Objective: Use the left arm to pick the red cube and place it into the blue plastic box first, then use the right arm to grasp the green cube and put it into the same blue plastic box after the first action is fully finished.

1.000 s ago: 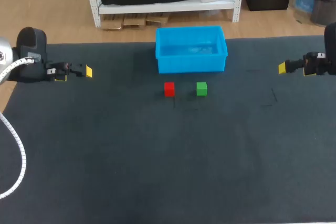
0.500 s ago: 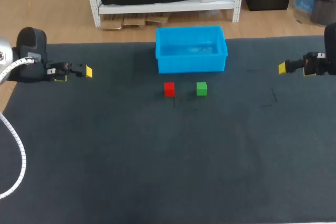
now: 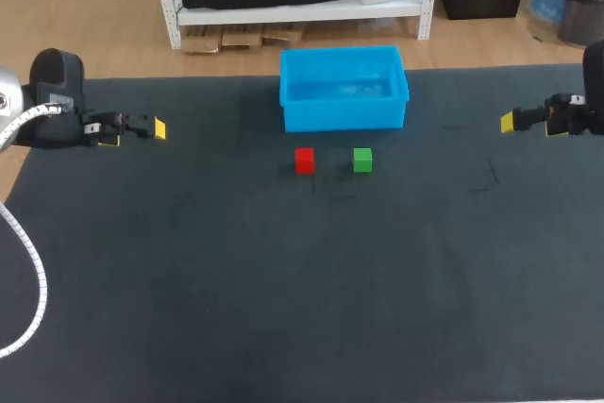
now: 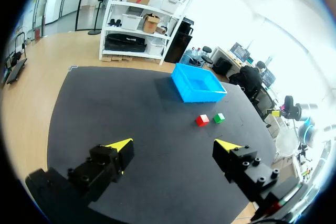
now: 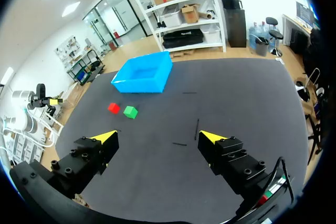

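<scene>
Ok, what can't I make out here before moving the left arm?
Head view: the front wall of the blue plastic box hides the near strip of its floor.
Head view: the right arm is cut off by the picture's edge.
Wrist views: the red cube and green cube are too small to judge their orientation.

The left arm (image 3: 55, 92) is trailing a white coiled cable (image 3: 41, 277) from its black housing. The left gripper (image 4: 173, 145) and right gripper (image 5: 157, 137) are each showing 2 black, screw-studded fingers tipped yellow.
</scene>
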